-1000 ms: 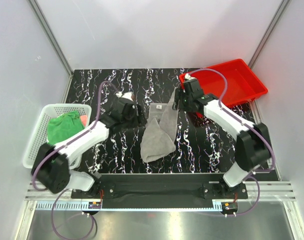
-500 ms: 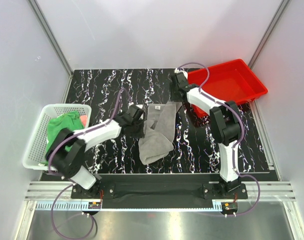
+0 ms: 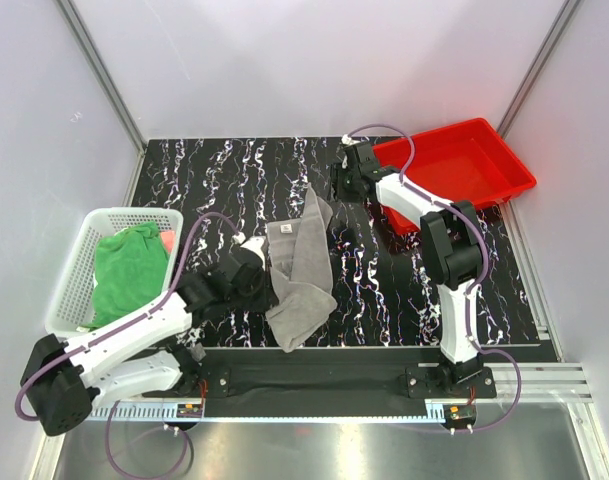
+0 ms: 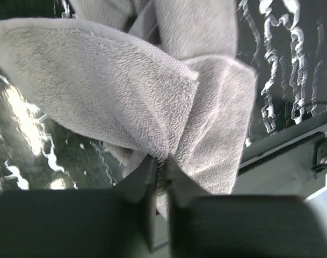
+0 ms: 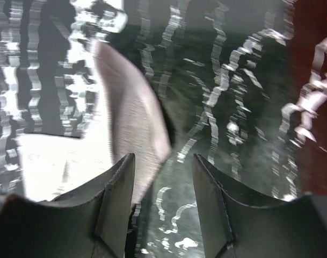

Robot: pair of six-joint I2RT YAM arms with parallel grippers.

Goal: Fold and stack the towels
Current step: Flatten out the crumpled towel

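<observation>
Left gripper [image 4: 159,166] pinched tight on the grey towel [image 3: 299,270], which is bunched mid-table, stretching from 6 toward 1 o'clock. Right gripper [image 5: 163,177] fingers apart, gripping nothing, towel tip under them. Green towel [image 3: 129,265] sits in the basket [image 3: 69,290] at 9 o'clock.

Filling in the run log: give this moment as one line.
left hand: shut on grey towel | right hand: open, holding nothing, near red tray | green towel: in basket
</observation>
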